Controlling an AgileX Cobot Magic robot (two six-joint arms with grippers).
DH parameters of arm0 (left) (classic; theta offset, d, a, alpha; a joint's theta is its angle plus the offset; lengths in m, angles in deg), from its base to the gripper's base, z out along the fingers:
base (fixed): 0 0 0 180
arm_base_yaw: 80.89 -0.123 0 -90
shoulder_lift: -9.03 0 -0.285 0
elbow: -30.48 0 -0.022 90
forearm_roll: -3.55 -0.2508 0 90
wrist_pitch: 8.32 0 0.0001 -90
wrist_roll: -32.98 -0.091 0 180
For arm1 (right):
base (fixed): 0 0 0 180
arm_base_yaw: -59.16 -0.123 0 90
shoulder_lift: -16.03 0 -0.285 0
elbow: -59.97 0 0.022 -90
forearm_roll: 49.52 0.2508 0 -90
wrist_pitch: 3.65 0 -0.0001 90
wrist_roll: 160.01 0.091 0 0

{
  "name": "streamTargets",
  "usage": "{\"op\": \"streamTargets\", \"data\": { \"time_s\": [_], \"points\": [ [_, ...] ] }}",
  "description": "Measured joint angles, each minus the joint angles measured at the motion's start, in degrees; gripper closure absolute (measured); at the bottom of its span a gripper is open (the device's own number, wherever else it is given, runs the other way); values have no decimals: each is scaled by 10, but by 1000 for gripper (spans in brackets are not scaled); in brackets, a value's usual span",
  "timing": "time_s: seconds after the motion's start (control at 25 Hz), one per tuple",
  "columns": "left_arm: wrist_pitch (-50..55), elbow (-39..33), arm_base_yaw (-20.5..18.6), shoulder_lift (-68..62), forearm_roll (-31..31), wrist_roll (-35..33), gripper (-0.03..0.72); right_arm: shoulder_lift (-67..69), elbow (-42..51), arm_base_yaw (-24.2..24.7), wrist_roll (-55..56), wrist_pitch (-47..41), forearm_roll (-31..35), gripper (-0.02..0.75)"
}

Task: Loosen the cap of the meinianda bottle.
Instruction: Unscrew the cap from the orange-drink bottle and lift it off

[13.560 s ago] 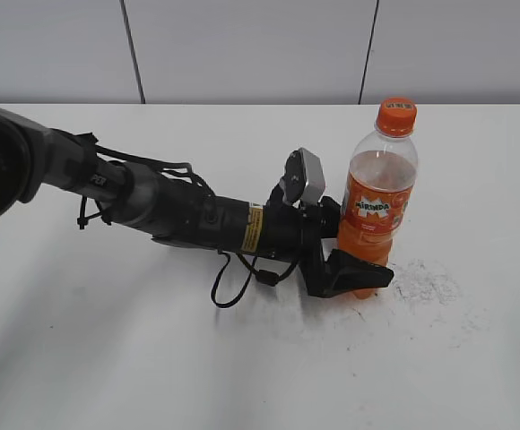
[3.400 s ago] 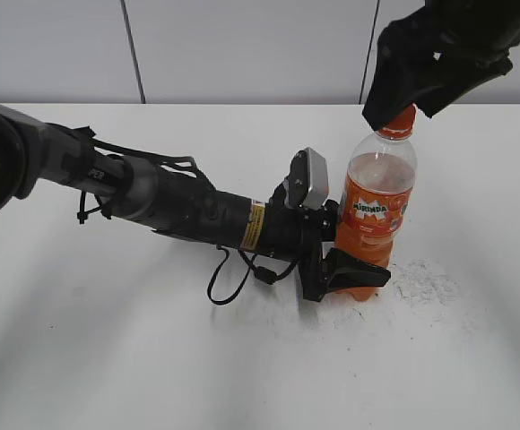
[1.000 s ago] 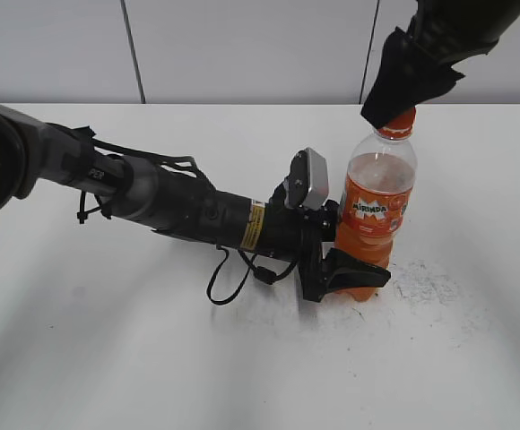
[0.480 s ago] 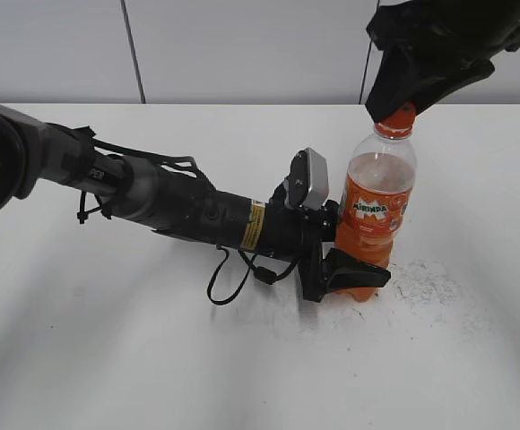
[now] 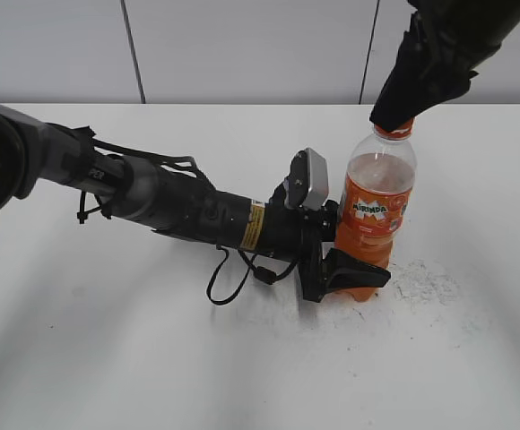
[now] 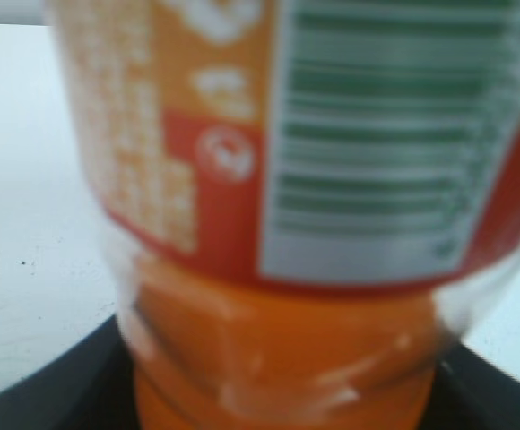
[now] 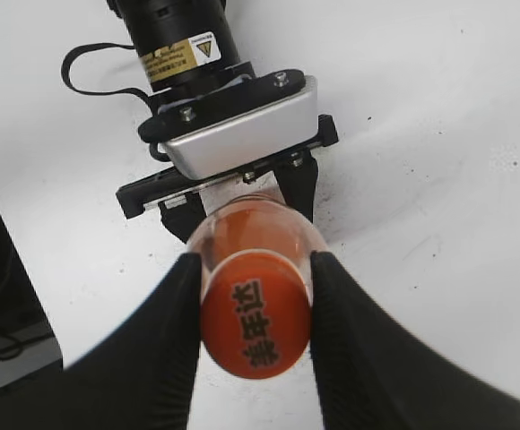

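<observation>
The bottle [image 5: 374,219] is stood upright on the white table [image 5: 152,358], clear ribbed plastic filled with orange drink and wrapped in a glossy orange label. Its lower body is clamped between the black jaws of the left gripper [image 5: 354,273], whose arm is laid low across the table from the left, a yellow sticker and a loop of black cable being seen on it. From the left wrist, the bottle [image 6: 287,224] fills nearly the whole frame and is blurred; white print and a green-striped panel on the label can be made out but not read, and only dark slivers of the jaws are seen at the bottom corners. The right gripper [image 5: 394,112] is lowered from above onto the bottle's top, so that in the exterior view the cap is partly hidden and only its orange lower part is left showing beneath the black fingers. From the right wrist, the round orange cap [image 7: 255,313] with dark characters on its smooth top is seen pinched between two matte black fingers [image 7: 166,349], one pressed on each side. A patch of grey scuffing is marked on the table just right of the bottle's base.
</observation>
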Motion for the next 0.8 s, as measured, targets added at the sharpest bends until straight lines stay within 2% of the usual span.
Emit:
{"op": "streamTargets", "data": {
  "time_s": [0.08, 0.16, 0.24, 0.28, 0.4, 0.56, 0.68, 0.76, 0.8],
  "points": [
    [0, 0, 0, 0, 0, 0, 177, 0, 0, 0, 4, 0, 0, 468],
    [0, 0, 0, 0, 0, 0, 177, 0, 0, 0, 41, 8, 0, 433],
    [0, 0, 0, 0, 0, 0, 177, 0, 0, 0, 99, 22, 0, 352],
    [-1, 0, 0, 0, 0, 0, 177, 0, 0, 0, 151, 33, -1, 282],
    [-1, 0, 0, 0, -1, 0, 177, 0, 0, 0, 285, 38, -8, 204],
    [-1, 0, 0, 0, -1, 0, 177, 0, 0, 0, 426, 9, -14, 188],
    [-1, 0, 0, 0, -1, 0, 177, 0, 0, 0, 456, 4, -14, 185],
    [-1, 0, 0, 0, -1, 0, 177, 0, 0, 0, 459, 4, -14, 211],
    [-1, 0, 0, 0, -1, 0, 177, 0, 0, 0, 459, 4, -15, 257]
  ]
}}
